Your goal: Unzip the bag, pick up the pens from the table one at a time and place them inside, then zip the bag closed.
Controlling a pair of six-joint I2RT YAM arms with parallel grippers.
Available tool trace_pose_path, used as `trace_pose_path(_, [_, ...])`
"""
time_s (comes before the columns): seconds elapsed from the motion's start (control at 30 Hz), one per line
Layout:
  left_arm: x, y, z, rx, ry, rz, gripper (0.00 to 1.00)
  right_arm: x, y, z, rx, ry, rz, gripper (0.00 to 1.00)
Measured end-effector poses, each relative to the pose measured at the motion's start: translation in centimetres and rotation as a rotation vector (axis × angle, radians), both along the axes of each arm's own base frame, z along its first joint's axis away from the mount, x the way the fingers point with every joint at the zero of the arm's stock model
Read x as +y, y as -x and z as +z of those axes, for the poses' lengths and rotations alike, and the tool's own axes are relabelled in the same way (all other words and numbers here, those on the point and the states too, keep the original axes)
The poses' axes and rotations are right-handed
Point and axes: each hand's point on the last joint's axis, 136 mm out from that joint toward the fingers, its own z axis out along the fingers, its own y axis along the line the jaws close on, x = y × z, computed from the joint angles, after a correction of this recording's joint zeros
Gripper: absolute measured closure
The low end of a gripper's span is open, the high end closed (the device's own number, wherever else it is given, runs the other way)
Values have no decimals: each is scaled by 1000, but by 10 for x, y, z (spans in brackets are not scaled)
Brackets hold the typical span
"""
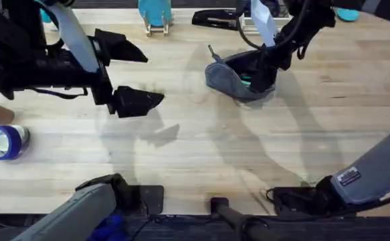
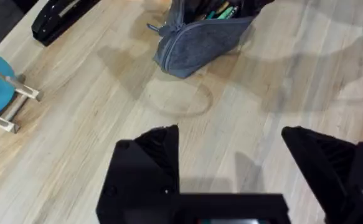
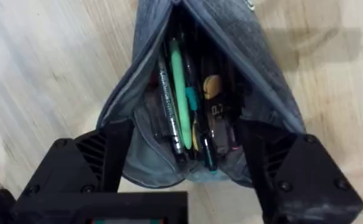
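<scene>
Butcher-block table (image 1: 201, 147) lies bare of loose pens beneath both arms. Over the left of the table, the left gripper (image 1: 133, 75) hangs spread and empty, well apart from the bag (image 1: 238, 79). Farther right, the right gripper (image 3: 184, 155) sits with its fingers spread inside the bag's unzipped mouth, with pens (image 3: 184, 99) directly below. Filling looks finished, so zipping is due: the next move calls for lifting clear, steadying the fabric and finding the zipper pull (image 2: 154, 27).
</scene>
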Motion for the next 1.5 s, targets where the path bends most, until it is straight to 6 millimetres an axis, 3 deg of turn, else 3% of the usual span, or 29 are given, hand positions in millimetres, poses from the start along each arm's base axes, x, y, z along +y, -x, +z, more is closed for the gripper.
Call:
trace_pose_path(0.17, [0, 0, 0, -2, -1, 0, 7, 0, 0, 9, -14, -4, -34, 4])
trace_pose_path(0.4, [1, -3, 1, -20, -4, 0, 7, -1, 4, 47, -20, -17, -147, 4])
trace_pose_path(0.63, [3, -25, 16, -173, -3, -16, 8, -2, 10, 73, 41, -17, -283, 4])
trace_pose_path(0.8, [3, -52, 20, -256, 59, -39, 10, 4, 4, 88, 25, -32, -332, 4])
trace_pose_path(0.9, [2, -76, 8, -245, 154, -61, 10, 19, 0, 103, 0, -53, -350, 4])
trace_pose_path(1.13, [1, -102, -8, -273, 282, -116, 10, 36, -4, 122, -17, -92, -409, 4])
trace_pose_path(1.5, [-32, -121, -57, -231, 414, -243, 10, 55, 0, 132, -15, -112, -424, 4])
